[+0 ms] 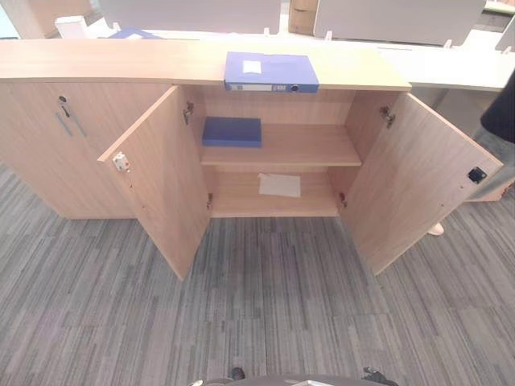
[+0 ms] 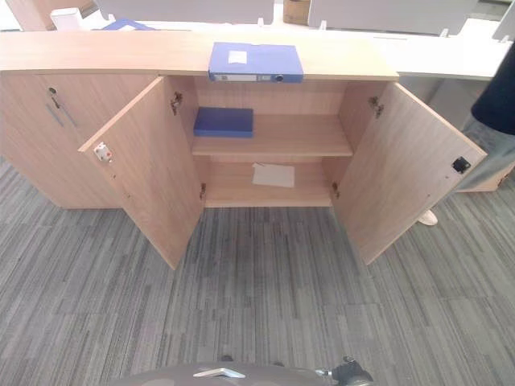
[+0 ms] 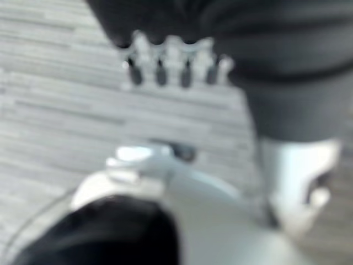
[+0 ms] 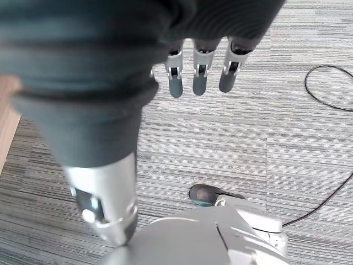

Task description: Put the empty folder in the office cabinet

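Note:
A blue lever-arch folder (image 1: 270,72) with a white label lies flat on top of the wooden office cabinet (image 1: 96,64), above its open middle compartment. A second, thinner blue folder (image 1: 232,131) lies on the upper shelf (image 1: 314,145) at its left side. On the bottom shelf rests a white sheet of paper (image 1: 279,185). My left hand (image 3: 165,61) hangs over the carpet, fingers straight, holding nothing. My right hand (image 4: 198,72) hangs the same way, fingers relaxed and empty. Both hands are far from the cabinet.
Both cabinet doors stand wide open, the left door (image 1: 161,177) and the right door (image 1: 418,177) swung out over the grey striped carpet (image 1: 265,305). A closed door with a key (image 1: 63,100) is further left. A person in dark clothes (image 1: 503,112) stands beyond the right door.

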### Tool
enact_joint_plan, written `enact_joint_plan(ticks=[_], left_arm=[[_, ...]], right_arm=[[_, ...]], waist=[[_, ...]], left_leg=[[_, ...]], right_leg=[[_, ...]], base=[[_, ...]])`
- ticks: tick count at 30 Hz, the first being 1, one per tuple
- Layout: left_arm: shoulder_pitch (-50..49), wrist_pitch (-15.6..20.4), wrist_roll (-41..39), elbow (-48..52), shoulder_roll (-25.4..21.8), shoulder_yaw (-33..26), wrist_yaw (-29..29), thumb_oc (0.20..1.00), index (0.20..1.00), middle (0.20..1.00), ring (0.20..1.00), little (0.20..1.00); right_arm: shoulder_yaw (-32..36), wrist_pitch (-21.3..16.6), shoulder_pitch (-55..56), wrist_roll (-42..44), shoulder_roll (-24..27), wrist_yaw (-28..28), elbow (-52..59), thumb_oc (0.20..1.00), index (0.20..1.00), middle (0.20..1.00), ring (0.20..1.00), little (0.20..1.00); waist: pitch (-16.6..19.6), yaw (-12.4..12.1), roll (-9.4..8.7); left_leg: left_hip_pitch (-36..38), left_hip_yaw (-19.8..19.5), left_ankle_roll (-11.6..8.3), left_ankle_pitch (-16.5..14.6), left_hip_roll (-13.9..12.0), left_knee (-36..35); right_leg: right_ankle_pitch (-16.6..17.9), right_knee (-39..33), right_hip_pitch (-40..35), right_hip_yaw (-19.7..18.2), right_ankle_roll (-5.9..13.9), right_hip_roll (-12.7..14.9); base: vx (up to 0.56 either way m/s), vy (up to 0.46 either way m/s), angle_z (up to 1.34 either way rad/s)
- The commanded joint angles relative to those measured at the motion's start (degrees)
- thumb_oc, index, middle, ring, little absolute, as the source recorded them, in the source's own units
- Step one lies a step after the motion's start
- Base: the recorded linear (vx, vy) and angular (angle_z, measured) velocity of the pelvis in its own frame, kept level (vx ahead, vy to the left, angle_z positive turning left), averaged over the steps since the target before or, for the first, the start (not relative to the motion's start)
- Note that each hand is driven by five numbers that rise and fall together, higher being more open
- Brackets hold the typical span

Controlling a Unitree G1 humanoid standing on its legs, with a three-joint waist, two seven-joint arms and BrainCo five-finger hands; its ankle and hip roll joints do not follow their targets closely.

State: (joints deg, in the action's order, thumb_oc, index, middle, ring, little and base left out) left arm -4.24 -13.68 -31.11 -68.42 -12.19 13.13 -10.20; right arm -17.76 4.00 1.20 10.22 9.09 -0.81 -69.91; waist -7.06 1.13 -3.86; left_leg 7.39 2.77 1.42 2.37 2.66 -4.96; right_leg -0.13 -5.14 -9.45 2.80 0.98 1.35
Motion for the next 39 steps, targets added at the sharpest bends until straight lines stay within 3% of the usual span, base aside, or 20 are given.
enact_joint_plan(ticks=[1,39], left_arm=[[3.22,-0.92,-0.56,-3.21,2.96,1.04,0.04,1.000,1.000,1.000,1.000,1.000],[3.16,-1.34,-0.40,-3.10,2.61,0.80,-2.68,1.000,1.000,1.000,1.000,1.000]], right_arm=[[0.72,-0.20,-3.02,0.70,3.74,-0.33,-1.14,1.000,1.000,1.000,1.000,1.000],[0.80,-0.90,-3.11,-3.40,4.27,1.56,-1.66,1.000,1.000,1.000,1.000,1.000]], waist=[[-0.27,-0.29,3.10],[-0.47,-0.19,3.17]], left_leg=[[2.20,1.33,2.71,-7.82,1.94,0.17],[2.30,1.45,3.17,-7.99,2.24,0.22]], right_leg=[[-1.30,0.14,0.74,2.18,1.50,-2.80],[-0.97,0.14,0.84,1.91,1.66,-2.55]], base=[[0.00,0.000,0.00],[0.00,0.002,0.00]])
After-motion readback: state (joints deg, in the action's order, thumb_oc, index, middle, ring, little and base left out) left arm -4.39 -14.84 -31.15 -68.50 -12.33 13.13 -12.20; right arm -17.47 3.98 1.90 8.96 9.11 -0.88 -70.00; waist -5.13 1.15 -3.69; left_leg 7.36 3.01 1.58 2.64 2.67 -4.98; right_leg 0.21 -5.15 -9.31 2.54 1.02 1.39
